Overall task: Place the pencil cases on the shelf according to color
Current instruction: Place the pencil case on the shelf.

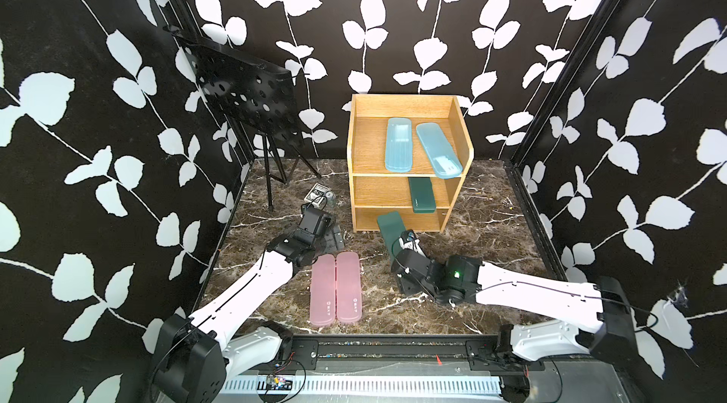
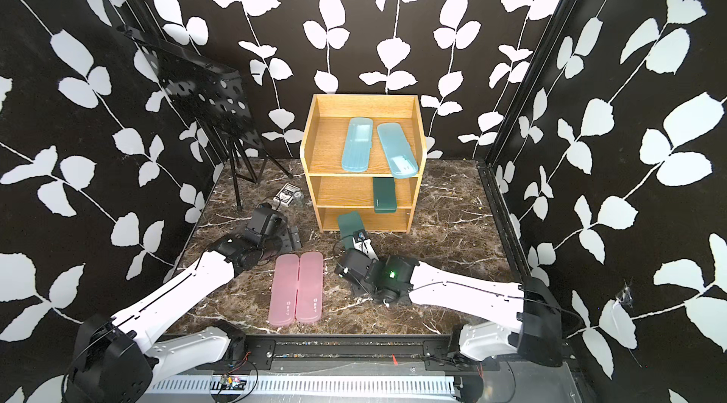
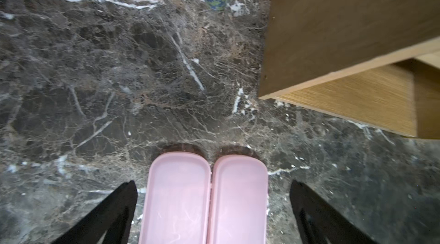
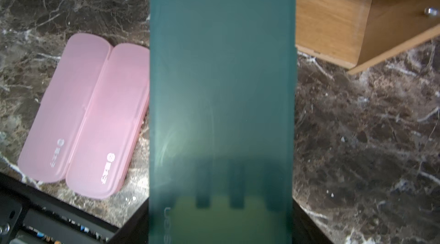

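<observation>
1. My right pincer point(image 1: 405, 240) is clamped on the green case point(image 1: 387, 226). In the right wrist view the case fills the middle of my picture and a black finger shows on each side of it at the bottom.
2. That case sits tilted, with its far end just in front of the lowest tier of the shelf point(image 1: 401, 106), towards the shelf's left side. I can't tell whether it touches the wood.
3. The shelf stands at the back of the counter point(image 1: 491, 232), three tiers, with its open front facing me.
4. On the top tier, the left blue case point(image 1: 398, 144) lies nearly straight. The right blue case point(image 1: 438, 150) lies beside it at an angle, with its near end poking over the front edge.
5. On the middle tier, the second green case point(image 1: 421, 195) lies on the right-hand side, with its near end at the front edge.
6. Down on the counter, the left pink case point(image 1: 323, 289) and the right pink case point(image 1: 348, 287) lie flat and side by side, long edges touching, between my two arms.
7. My left pincer point(image 3: 213, 183) is spread wide and grips nothing. In the left wrist view one black finger shows on each side of the pink cases' far ends.
8. A small patterned box point(image 1: 318, 194) lies left of the shelf, near the foot of the black stand point(image 1: 244, 90).
</observation>
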Motion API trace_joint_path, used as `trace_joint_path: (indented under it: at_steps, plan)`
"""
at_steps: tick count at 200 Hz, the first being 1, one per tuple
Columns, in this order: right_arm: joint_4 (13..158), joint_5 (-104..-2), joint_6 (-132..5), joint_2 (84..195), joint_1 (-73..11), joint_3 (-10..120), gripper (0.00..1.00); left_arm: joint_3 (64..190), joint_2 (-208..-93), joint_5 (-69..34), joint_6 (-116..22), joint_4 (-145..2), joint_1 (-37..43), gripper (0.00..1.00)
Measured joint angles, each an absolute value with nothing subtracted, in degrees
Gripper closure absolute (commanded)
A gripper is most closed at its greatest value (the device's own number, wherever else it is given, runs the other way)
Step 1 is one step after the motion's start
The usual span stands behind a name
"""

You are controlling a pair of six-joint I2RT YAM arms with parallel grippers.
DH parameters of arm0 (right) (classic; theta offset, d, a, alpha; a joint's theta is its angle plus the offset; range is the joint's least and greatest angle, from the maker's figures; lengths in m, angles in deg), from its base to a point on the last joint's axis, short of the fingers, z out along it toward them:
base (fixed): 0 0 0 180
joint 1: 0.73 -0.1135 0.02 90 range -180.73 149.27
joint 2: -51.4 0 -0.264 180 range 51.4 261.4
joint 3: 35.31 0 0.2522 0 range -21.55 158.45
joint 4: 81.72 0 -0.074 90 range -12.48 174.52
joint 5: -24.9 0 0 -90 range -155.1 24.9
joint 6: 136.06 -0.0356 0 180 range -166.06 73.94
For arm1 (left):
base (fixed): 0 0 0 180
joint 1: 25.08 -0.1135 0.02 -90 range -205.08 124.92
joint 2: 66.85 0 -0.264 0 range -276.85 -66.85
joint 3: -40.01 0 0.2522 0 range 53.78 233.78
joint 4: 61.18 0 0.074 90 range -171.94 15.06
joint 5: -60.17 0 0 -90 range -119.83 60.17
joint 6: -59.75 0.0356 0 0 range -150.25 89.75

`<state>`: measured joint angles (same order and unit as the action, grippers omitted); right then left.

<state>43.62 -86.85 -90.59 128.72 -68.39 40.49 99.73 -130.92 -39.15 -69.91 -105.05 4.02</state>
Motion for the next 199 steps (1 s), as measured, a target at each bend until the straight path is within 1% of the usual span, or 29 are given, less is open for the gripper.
trace_joint_path:
  at_steps: [72,89,99,113,118,127,133,176,199]
  plan:
    - [44.71,-84.63,-83.88,139.89,-61.11,54.50,0.52,99.82,-129.30,-36.00,-68.73,-106.60,4.02,0.01]
    - [44.75,-84.54,-83.29,142.62,-59.10,57.63,0.50,99.82,-129.39,-35.04,-68.33,-106.49,4.02,0.01]
    - [44.64,-84.49,-83.14,144.46,-57.90,59.64,0.46,99.80,-129.63,-34.43,-68.14,-106.34,4.02,0.01]
    - [44.53,-84.41,-83.07,147.34,-56.59,62.42,0.35,99.80,-130.29,-33.36,-68.00,-106.14,4.02,0.01]
    - [44.49,-84.36,-83.05,148.28,-56.19,63.29,0.31,99.80,-130.64,-33.03,-67.94,-106.01,4.02,0.01]
    - [44.25,-84.36,-83.14,150.01,-55.56,64.86,0.18,99.82,-131.29,-32.20,-67.87,-105.75,4.02,0.01]
    - [44.12,-84.41,-83.16,150.91,-55.23,65.74,0.14,99.82,-131.69,-31.87,-67.81,-105.57,4.02,0.01]
    - [43.22,-84.36,-83.05,153.09,-54.40,70.39,0.07,99.80,-132.62,-29.86,-67.17,-104.94,4.02,0.01]
    - [43.22,-84.25,-82.96,152.87,-54.40,71.97,0.06,99.80,-132.52,-29.58,-67.07,-104.98,4.02,0.01]
